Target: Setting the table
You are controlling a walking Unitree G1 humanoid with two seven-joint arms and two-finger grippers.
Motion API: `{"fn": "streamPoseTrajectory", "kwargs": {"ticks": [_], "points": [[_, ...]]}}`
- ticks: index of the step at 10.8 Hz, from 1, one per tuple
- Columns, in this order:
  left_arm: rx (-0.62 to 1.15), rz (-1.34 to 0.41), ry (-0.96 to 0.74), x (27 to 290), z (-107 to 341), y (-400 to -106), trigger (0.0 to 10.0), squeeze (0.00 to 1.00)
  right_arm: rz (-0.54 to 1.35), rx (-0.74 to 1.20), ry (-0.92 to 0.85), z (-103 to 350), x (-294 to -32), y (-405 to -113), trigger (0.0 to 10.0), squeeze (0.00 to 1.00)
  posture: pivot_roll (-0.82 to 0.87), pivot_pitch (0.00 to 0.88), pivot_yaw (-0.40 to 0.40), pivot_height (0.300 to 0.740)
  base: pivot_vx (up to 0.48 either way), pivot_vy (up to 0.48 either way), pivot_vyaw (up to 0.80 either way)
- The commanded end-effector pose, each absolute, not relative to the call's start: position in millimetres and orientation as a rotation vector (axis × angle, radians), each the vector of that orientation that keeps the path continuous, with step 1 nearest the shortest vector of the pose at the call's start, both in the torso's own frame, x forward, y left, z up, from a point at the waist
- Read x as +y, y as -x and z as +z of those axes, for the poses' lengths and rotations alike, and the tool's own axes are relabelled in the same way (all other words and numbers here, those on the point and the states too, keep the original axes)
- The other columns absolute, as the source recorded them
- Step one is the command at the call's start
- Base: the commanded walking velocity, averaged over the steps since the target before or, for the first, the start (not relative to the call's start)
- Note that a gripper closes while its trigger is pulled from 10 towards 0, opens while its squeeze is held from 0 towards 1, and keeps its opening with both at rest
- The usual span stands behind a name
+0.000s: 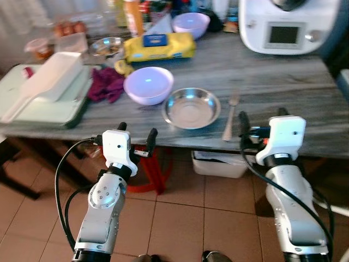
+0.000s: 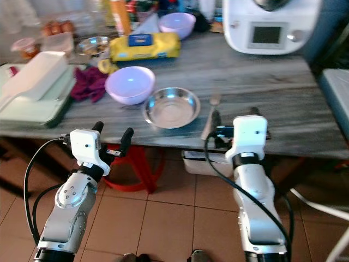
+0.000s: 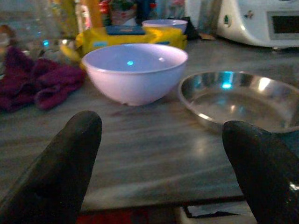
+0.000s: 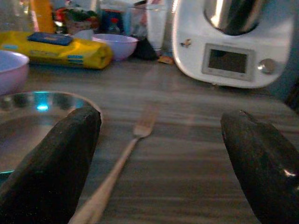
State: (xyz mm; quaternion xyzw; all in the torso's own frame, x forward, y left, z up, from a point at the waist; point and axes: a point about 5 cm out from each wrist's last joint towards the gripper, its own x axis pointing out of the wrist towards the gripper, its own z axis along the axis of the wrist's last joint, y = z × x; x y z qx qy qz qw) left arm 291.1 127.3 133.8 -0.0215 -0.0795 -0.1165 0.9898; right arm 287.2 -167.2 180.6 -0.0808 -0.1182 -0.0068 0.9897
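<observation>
1. The right tool (image 1: 260, 121) is spread wide and holds nothing. It hovers at the near edge of the table (image 1: 283, 98), level with the top, its two black fingers (image 4: 56, 158) pointing across the wood.
2. The left tool (image 1: 136, 134) is likewise wide and empty, poised just short of the table edge and a little lower than its partner.
3. Straight ahead of the right tool lies a fork (image 1: 231, 115), handle toward the robot and tines away. In the right wrist view the handle runs between the two fingers, closer to one of them.
4. Just beside the fork sits a shallow steel dish (image 1: 192, 107), and touching or nearly touching that is a lilac bowl (image 1: 148, 84). In the left wrist view both lie beyond the left tool's fingers.
5. Farther out are a purple cloth (image 1: 106, 84), a pale tray (image 1: 46, 98) with a white scoop-like piece on it, a yellow packet (image 1: 159, 46), a second lilac bowl (image 1: 191, 24) and a white kitchen machine (image 1: 286, 24).
6. By my judgement this is the backing-away step, after the work: nothing is gripped now, and fork, dish and bowl are laid out side by side as a place setting.
7. The next move probably calls for the tools to back away from the table, leaving the fork where it lies. The flat, thin handle may slip on the wood.
</observation>
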Motion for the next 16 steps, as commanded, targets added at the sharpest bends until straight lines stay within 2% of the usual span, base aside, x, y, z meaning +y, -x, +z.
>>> {"fn": "streamPoseTrajectory", "kwargs": {"ticks": [1, 13, 16], "points": [[-0.134, -0.223, 0.029, 130.3, 130.0, -290.8, 10.0, 0.0, -0.012, -0.224, 0.147, 178.8, -165.2, -287.1, 10.0, 0.0, -0.12, 0.137, 0.095, 0.74, 0.0, 0.0, 0.0], [-0.114, -0.247, 0.015, 126.5, 129.4, -290.2, 10.0, 0.0, -0.038, -0.196, 0.115, 173.8, -166.7, -290.6, 10.0, 0.0, -0.11, 0.136, 0.099, 0.74, -0.297, 0.0, 0.0], [-0.136, -0.275, 0.018, 125.8, 129.8, -289.0, 10.0, 0.0, -0.033, -0.193, 0.122, 172.7, -166.2, -291.3, 10.0, 0.0, -0.11, 0.135, 0.094, 0.74, 0.0, 0.0, 0.0]]}}
